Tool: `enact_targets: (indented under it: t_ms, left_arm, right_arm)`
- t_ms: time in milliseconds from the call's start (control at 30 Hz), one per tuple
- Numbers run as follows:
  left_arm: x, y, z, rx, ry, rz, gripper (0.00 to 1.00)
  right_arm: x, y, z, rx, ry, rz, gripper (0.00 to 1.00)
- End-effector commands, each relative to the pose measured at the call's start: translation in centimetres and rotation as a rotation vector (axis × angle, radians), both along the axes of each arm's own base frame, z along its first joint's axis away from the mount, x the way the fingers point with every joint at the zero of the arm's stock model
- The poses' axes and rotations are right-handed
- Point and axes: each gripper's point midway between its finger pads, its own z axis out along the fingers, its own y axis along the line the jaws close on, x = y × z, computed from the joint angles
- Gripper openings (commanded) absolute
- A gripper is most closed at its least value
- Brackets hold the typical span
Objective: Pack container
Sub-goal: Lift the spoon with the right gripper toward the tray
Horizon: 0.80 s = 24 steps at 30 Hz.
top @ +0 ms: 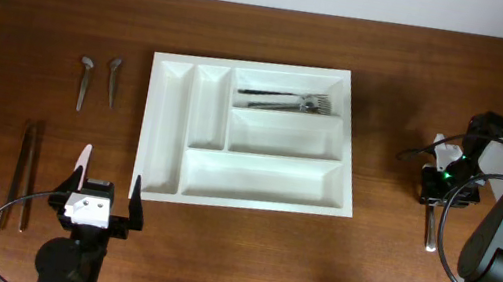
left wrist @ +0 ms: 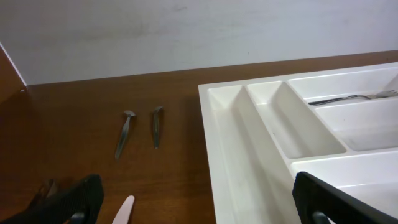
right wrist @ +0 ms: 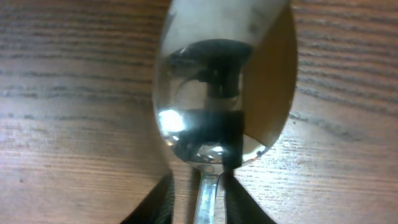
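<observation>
Container: large white rectangular plastic cutlery tray, mid-table, with metal forks in its far-right compartment.
Right gripper: right of the tray, with its fingers close beside the neck of a shiny metal spoon. They do not grip it yet.
Left gripper: at the tray's near-left corner, spread wide, empty.
Advice: pinch the neck squarely, then lift level.

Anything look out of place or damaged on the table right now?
Nothing spilled or damaged. Only the container sits slightly skewed to the far edge of the table; the forks lie straight in its far long compartment.

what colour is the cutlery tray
The cutlery tray is plain white, with no pattern; the overhead view shows it best.
</observation>
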Motion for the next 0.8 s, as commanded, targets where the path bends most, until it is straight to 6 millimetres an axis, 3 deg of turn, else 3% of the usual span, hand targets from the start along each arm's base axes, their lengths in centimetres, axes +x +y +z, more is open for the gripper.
enact_targets:
  t_ms: [0, 333, 567, 767]
  left_arm:
    - [0.0, 0.2, -0.1, 0.018, 0.0, 0.009, 0.99]
    - [0.0, 0.2, -0.1, 0.018, 0.0, 0.009, 0.99]
    - [0.0, 0.2, -0.1, 0.018, 0.0, 0.01, 0.99]
    - [0.0, 0.2, -0.1, 0.018, 0.0, 0.009, 0.99]
  right_arm:
    - [0.4, -0.2, 0.1, -0.011, -0.004, -0.004, 0.24]
    - [0.4, -0.2, 0.1, -0.011, -0.004, -0.005, 0.04]
    - [0.7, -0.2, 0.2, -0.013, -0.011, -0.037, 0.04]
    - [2.7, 0.0, 1.6, 0.019, -0.076, -0.058, 0.04]
